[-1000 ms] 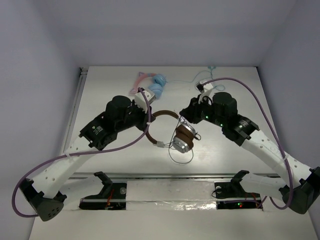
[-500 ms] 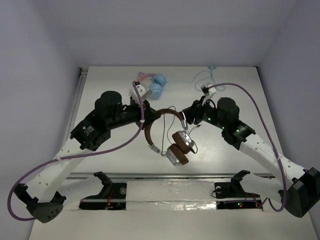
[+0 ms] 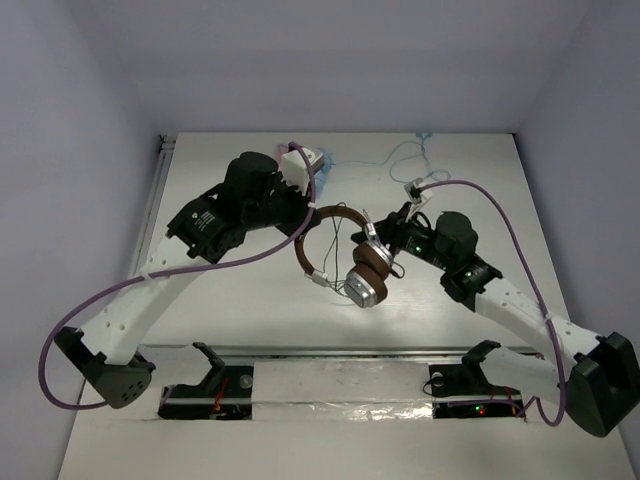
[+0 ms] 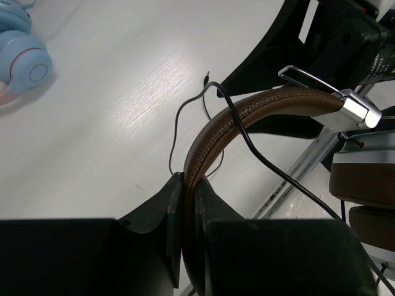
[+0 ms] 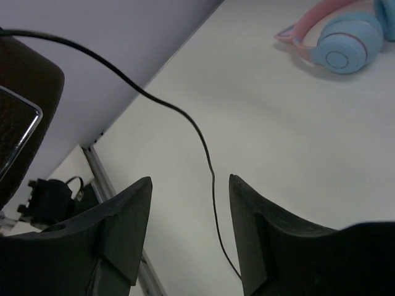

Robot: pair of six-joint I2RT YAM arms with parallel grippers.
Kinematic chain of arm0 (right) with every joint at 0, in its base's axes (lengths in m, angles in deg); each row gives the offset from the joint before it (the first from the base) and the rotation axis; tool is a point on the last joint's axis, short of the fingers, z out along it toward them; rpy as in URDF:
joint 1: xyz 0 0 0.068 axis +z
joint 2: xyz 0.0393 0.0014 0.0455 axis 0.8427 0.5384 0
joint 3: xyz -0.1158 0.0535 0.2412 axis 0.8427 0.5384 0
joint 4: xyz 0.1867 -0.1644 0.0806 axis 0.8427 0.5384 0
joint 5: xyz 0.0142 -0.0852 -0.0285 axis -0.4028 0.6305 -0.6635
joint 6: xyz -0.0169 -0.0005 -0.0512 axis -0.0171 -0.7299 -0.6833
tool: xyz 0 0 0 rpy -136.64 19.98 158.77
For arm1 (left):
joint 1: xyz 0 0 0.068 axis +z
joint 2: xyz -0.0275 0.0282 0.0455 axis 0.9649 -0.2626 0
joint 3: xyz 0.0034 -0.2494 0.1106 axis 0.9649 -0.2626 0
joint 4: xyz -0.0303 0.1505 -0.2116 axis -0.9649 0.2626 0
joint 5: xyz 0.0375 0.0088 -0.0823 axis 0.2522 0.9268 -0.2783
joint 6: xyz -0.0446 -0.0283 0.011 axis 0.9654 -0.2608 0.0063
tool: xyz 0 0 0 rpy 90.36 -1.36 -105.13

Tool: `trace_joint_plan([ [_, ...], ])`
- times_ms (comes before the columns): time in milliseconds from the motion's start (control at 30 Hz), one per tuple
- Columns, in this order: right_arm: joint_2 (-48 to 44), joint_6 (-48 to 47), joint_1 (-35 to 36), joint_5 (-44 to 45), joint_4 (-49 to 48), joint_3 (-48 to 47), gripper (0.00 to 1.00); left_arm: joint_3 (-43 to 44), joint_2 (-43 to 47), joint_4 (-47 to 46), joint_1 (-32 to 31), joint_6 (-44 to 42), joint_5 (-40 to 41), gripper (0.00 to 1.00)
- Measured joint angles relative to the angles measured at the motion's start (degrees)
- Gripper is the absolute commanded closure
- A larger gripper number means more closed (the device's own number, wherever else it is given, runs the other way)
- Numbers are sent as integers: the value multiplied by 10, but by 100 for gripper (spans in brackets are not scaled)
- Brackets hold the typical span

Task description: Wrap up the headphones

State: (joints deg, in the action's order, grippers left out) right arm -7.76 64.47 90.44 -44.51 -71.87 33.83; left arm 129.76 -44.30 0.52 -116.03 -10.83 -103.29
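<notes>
Left fingers (image 4: 213,213) clamp the headband (image 4: 247,111), holding the headphones (image 3: 365,275) above the worktop (image 3: 260,312). Right fingers (image 5: 256,228) gape around the loose cable (image 5: 200,139), which may slip free.

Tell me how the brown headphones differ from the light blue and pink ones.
Colour: the brown headphones have a brown headband and silver earcups; the light blue and pink headphones are pastel. Pose: the brown pair is clamped by its headband in the fingers of the left gripper; the pastel pair lies on the table. Cord: a thin black cable on the brown pair, a light blue cable on the other. Both are corded over-ear headphones.
</notes>
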Motion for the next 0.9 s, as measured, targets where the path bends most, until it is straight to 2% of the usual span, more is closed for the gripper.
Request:
trace_joint_plan([
  [133,40,5,0,-41,-38,2,37,16,-19,17,0,-2,-2,100],
  [367,104,5,0,-65,-98,-1,35,27,-14,17,1,-1,-40,100],
  [467,136,13,0,-80,-128,-11,43,27,-14,17,1,-1,-55,100],
  [500,146,18,0,-84,-141,-15,62,27,-14,17,1,-1,-58,100],
  [533,155,23,0,-86,-157,-17,76,27,-14,17,1,-1,-61,100],
  [600,162,33,0,-81,-176,-18,97,26,-13,17,1,-1,-63,100],
  [633,162,36,0,-74,-183,-18,100,25,-12,17,1,0,-63,100],
  [767,128,42,0,-19,-183,-18,100,24,-9,18,1,-1,-59,100],
  [900,36,23,-1,87,-125,-21,100,24,-8,21,4,-2,-47,100],
])
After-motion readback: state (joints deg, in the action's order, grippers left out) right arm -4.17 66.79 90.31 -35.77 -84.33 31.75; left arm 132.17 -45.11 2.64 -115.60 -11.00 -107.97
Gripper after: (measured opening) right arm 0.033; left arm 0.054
